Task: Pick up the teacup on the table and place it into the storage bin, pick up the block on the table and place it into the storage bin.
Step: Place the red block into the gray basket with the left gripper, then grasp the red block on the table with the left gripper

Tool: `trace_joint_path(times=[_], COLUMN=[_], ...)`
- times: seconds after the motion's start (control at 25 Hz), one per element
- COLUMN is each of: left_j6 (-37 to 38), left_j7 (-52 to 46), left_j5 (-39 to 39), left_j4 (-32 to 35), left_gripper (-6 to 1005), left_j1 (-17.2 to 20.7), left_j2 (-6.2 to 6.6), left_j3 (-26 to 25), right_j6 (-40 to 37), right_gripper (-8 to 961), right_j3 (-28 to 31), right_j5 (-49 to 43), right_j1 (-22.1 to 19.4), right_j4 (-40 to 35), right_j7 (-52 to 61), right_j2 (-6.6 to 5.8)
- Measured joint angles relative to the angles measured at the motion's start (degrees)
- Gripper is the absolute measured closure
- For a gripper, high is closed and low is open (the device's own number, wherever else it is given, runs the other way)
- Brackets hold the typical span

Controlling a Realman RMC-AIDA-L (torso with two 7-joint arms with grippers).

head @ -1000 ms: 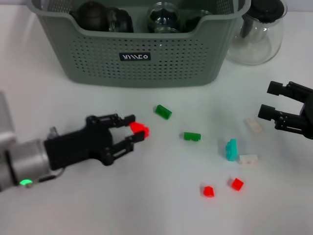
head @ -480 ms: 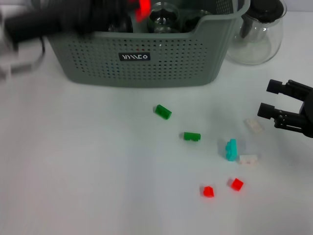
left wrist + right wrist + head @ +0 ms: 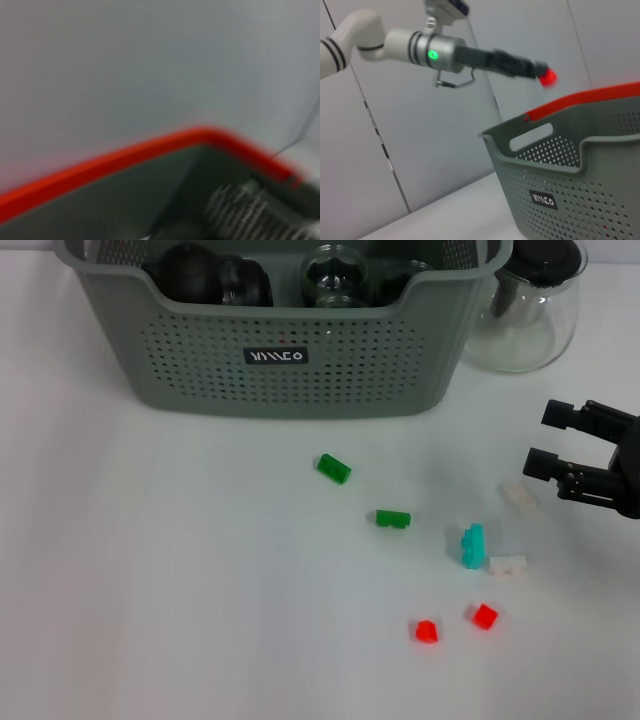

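Left hand (image 3: pixel 540 70) raised high above bin (image 3: pixel 580 165), clamped on red block (image 3: pixel 548 77). Right hand (image 3: pixel 545 440) parked well above surface (image 3: pixel 180 580), spread wide, near loose blocks. Dark teacup (image 3: pixel 190 270) inside bin.

A small black label (image 3: pixel 275 356) with white stylised lettering sits on the front wall of the grey-green storage bin (image 3: pixel 200 350). In the head view the letters appear upright; in the right wrist view they look like "INNCO", though the exact spelling is uncertain. No other text is readable.
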Motion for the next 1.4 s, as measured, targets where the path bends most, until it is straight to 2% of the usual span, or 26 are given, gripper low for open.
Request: trace_joint_path(times=[0.08, 0.32, 0.44, 0.52, 0.64, 0.76, 0.88, 1.0, 1.12, 1.24, 1.36, 1.4], left_j6=[-2.84, -11.30, -12.00, -11.74, -10.23, -6.46, 0.63, 11.07, 22.73, 28.50, 29.49, 29.27], left_j7=[-2.98, -8.65, -9.10, -9.08, -8.05, -4.75, 4.13, 17.31, 29.39, 40.47, 52.86, 56.39], left_j5=[7.59, 23.04, 26.24, 25.64, 20.09, 7.40, -14.46, -33.29, -43.25, -42.64, -33.85, -31.30], left_j4=[-0.09, -0.88, -1.44, 0.00, 5.44, 12.56, 17.58, 15.63, 10.14, 5.95, 1.31, -1.30], left_gripper=[598, 568, 551, 539, 474, 386, 298, 257, 217, 226, 236, 239], left_j1=[-1.35, -2.75, -3.35, -3.02, -0.31, 4.79, 12.79, 19.43, 24.03, 27.72, 31.46, 31.89], left_j2=[-1.60, -7.84, -9.61, -10.34, -11.06, -11.31, -11.28, -11.36, -12.20, -13.45, -14.90, -14.98], left_j3=[2.12, 7.09, 7.73, 7.18, 5.44, 3.09, -1.37, -5.89, -10.78, -12.66, -11.34, -11.04], right_j6=[0.00, -0.14, -1.02, -2.72, -7.31, -10.32, -11.69, -12.01, -10.86, -8.92, -7.02, -6.61], right_gripper=[86, 85, 85, 85, 85, 85, 86, 86, 86, 86, 86, 86], right_j3=[0.05, 0.05, 0.51, 1.82, 5.88, 10.46, 14.76, 18.59, 20.47, 21.08, 20.57, 20.40], right_j5=[0.00, 0.34, 0.48, 0.56, 0.55, 0.57, 0.56, 0.56, 0.54, 0.34, -0.36, -0.87], right_j1=[0.00, -0.03, -0.46, -0.61, -0.86, -1.35, -1.84, -2.01, -1.89, -1.46, -0.98, -0.79], right_j4=[-0.04, 0.35, 0.45, 1.03, 2.65, 3.09, 3.13, 3.21, 3.35, 3.32, 2.48, 2.13], right_j7=[-0.01, -2.29, -4.95, -6.92, -10.51, -11.36, -11.21, -10.79, -9.36, -6.66, -3.38, -2.13], right_j2=[0.10, 0.58, 1.13, 1.29, 1.49, 1.80, 2.14, 2.56, 2.75, 2.61, 2.18, 1.99])
